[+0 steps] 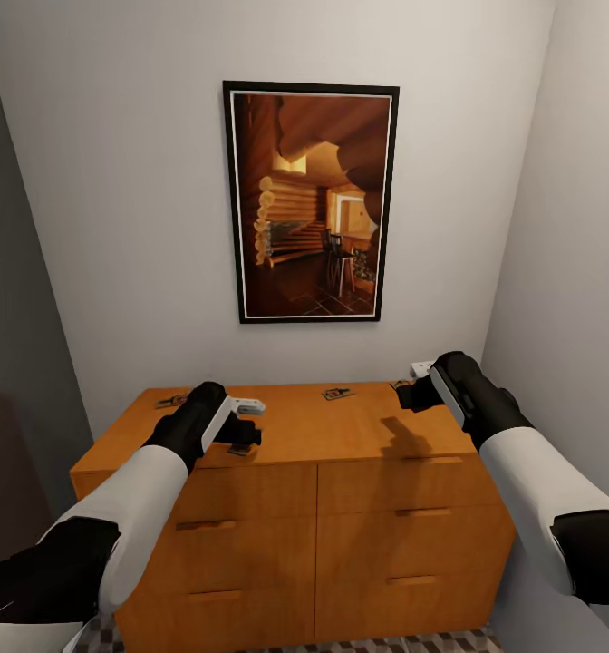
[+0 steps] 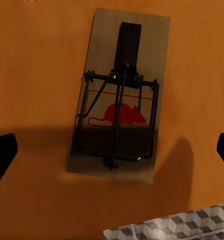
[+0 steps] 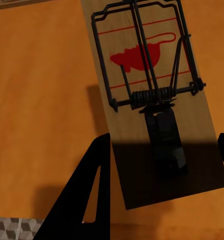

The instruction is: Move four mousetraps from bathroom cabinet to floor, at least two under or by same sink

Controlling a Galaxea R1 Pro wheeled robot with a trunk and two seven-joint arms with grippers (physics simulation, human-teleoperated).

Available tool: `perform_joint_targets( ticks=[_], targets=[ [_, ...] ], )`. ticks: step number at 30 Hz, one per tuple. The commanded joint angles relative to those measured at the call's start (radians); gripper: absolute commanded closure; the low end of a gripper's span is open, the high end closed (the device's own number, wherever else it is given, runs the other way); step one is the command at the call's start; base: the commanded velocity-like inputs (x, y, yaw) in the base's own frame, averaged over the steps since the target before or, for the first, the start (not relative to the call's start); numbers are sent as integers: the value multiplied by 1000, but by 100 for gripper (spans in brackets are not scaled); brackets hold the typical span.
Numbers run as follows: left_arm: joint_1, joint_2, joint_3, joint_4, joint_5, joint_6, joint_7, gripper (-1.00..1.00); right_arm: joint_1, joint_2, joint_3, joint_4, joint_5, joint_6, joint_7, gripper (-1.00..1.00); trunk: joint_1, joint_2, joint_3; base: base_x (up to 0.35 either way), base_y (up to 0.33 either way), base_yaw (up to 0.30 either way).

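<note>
Mousetraps (image 1: 338, 394) were seen lying flat on the cabinet (image 1: 323, 426) top. Red mouse prints were resolved by wrist views. Left gripper (image 2: 112, 150) was spread wide, straddling a trap, nothing held; right gripper was closed on another trap, holding it.

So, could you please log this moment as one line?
phase: grasping | left end effector: open over wooden mousetrap | right end effector: closed on second mousetrap, holding it | surface: orange-brown cabinet top
</note>
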Motion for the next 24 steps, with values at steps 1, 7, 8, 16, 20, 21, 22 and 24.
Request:
perform_joint_targets(
  ticks=[1,7,8,16,20,21,22,24],
  targets=[
    [-1,0,-3,-2,3,4,0,-100,-1,-1,5,-1,-9,4,-4,100,0,-1,-1,0,0,0],
    [-1,-1,-4,-8,2,4,0,-100,-1,-1,5,5,-9,4,-4,100,0,-1,-1,0,0,0],
    [-1,-2,-4,-8,2,4,0,-100,-1,-1,5,10,-9,4,-4,100,0,-1,-1,0,0,0],
    [-1,-6,-5,-6,2,4,0,-100,-1,-1,5,67,-5,4,-2,100,0,-1,-1,0,0,0],
    [-3,-6,-5,-1,2,4,1,-100,-1,-1,5,75,-6,4,-2,100,0,-1,-1,0,0,0],
    [-10,-6,-5,4,3,4,1,-100,-1,-1,5,76,-6,4,-2,100,0,-1,-1,0,0,0],
    [-16,-6,-5,6,4,4,1,-100,-1,-1,5,77,-6,4,-2,100,0,-1,-1,0,0,0],
    [-27,-5,-5,13,5,4,1,-100,-1,-1,5,78,-6,4,-2,100,0,-1,-1,0,0,0]
  ],
)
